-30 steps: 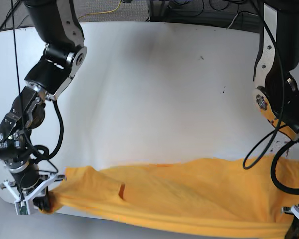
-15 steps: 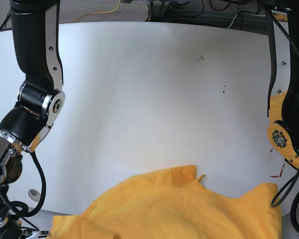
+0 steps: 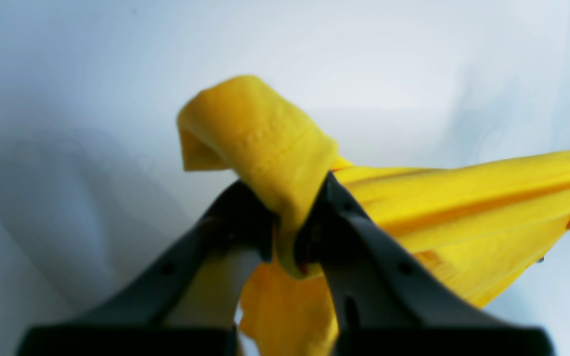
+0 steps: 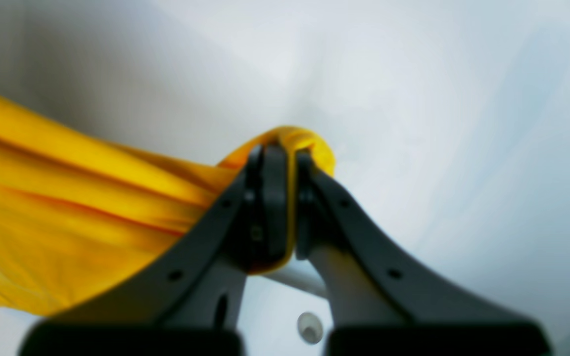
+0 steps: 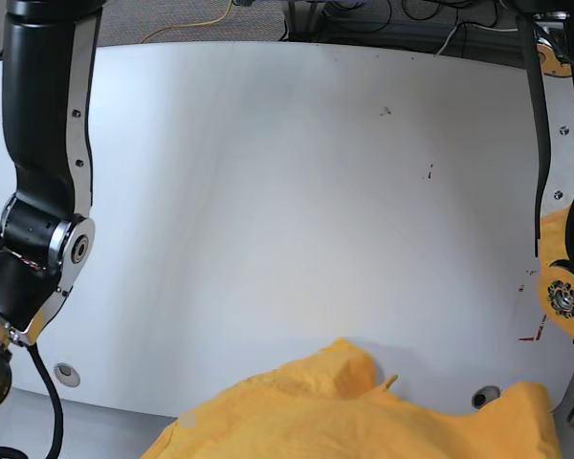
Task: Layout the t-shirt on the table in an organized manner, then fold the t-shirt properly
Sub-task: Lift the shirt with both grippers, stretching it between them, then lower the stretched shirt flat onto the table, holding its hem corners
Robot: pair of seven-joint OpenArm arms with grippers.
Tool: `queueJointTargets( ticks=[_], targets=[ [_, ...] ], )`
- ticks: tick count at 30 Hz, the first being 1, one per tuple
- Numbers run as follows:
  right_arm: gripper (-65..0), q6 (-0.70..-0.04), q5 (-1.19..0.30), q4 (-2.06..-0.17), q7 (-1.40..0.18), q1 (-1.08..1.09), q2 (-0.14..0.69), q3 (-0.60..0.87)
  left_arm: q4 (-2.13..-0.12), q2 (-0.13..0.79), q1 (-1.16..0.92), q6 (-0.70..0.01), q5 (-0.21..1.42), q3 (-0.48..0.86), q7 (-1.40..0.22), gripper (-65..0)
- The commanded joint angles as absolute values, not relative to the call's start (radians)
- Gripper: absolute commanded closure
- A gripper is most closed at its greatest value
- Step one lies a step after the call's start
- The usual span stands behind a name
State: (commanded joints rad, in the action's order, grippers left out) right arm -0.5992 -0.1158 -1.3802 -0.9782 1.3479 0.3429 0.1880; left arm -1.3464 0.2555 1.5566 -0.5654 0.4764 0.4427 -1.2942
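Observation:
The orange-yellow t-shirt (image 5: 364, 411) bunches at the near edge of the white table (image 5: 287, 191) and hangs off the bottom of the base view. My left gripper (image 3: 287, 232) is shut on a folded hem of the t-shirt (image 3: 260, 133), with cloth stretching off to the right. My right gripper (image 4: 290, 207) is shut on another bunched edge of the t-shirt (image 4: 67, 198), with cloth stretching to the left. Both gripper tips are out of the base view, below its lower edge. No lettering shows.
Two round grommet holes (image 5: 67, 373) (image 5: 483, 395) sit near the table's front edge; one also shows under the right gripper (image 4: 309, 326). A red mark (image 5: 528, 337) lies at the right. Both arms (image 5: 43, 191) (image 5: 560, 239) stand along the table's sides.
Both arms have pulled back toward the near edge. The shirt, earlier stretched wide across the front edge, now sits bunched and lower in view, and the grippers have left the base view.

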Motion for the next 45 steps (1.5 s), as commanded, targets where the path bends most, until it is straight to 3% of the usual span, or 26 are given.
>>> queueJointTargets(
  ticks=[9, 13, 17, 27, 37, 45],
  targets=[
    [-0.2, -0.599, -0.122, -1.385, -1.03, 1.356, 0.397, 0.159, -1.353, 0.254, 1.503, -0.567, 0.478, 0.443, -1.32, -0.3],
    [-0.2, -0.633, -0.12, -1.415, -1.053, 1.288, 0.414, 0.163, -1.403, 0.254, 1.419, -0.567, 0.478, 0.444, -1.322, -0.3],
    [-0.2, -0.647, -0.122, -1.524, -1.102, 1.158, 0.456, 0.165, -1.478, 0.254, 1.307, -0.567, 0.478, 0.447, -1.357, -0.3],
    [-0.2, -0.697, -0.12, -1.768, -1.173, 0.722, 0.458, 0.328, -1.649, 0.254, 1.01, -0.57, 0.499, 0.455, -1.396, -0.3],
    [-0.2, -0.697, -0.122, -1.974, -1.173, 0.242, 0.306, 0.495, -1.744, 0.291, 0.602, -0.57, 0.611, 0.458, -1.396, -0.1],
    [-0.2, -0.697, -0.122, -2.009, -1.191, 0.042, 0.243, 0.555, -1.83, 0.318, 0.325, -0.57, 0.621, 0.501, -1.396, 0.0]
  ],
)
